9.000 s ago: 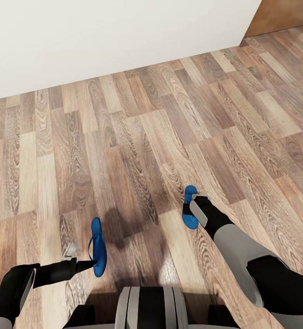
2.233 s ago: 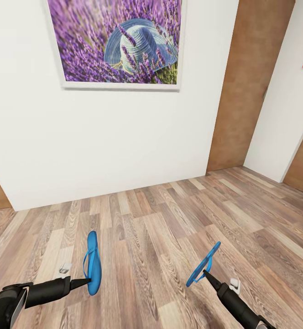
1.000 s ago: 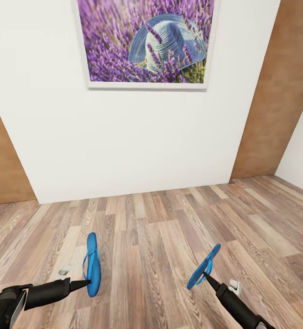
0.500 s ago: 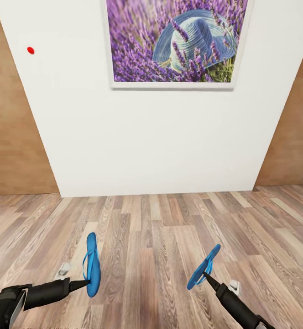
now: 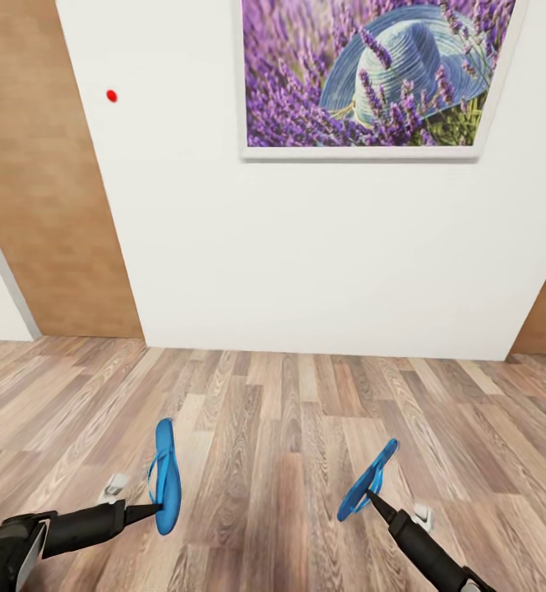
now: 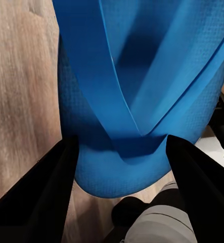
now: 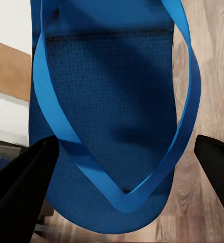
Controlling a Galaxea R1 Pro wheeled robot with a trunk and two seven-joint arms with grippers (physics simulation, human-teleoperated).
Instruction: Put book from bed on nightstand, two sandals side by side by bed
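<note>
Both sandals off the floor: left sandal (image 5: 165, 475) pinched in the left gripper (image 5: 151, 511) jaws, right sandal (image 5: 368, 480) likewise in the right gripper (image 5: 370, 497), positions unchanged. Framed picture (image 5: 372, 74) and wall displaced rightward against half a second ago, indicating camera turning left. Judged mid-transit toward the bed.

Ahead of both arms the wood floor (image 5: 289, 460) lay bare up to the white wall (image 5: 306, 271), which closed the way forward. Each claw carried a blue sandal (image 5: 166, 475) (image 5: 368, 480); open floor lay between them, though the gap's true depth was hard to judge.
</note>
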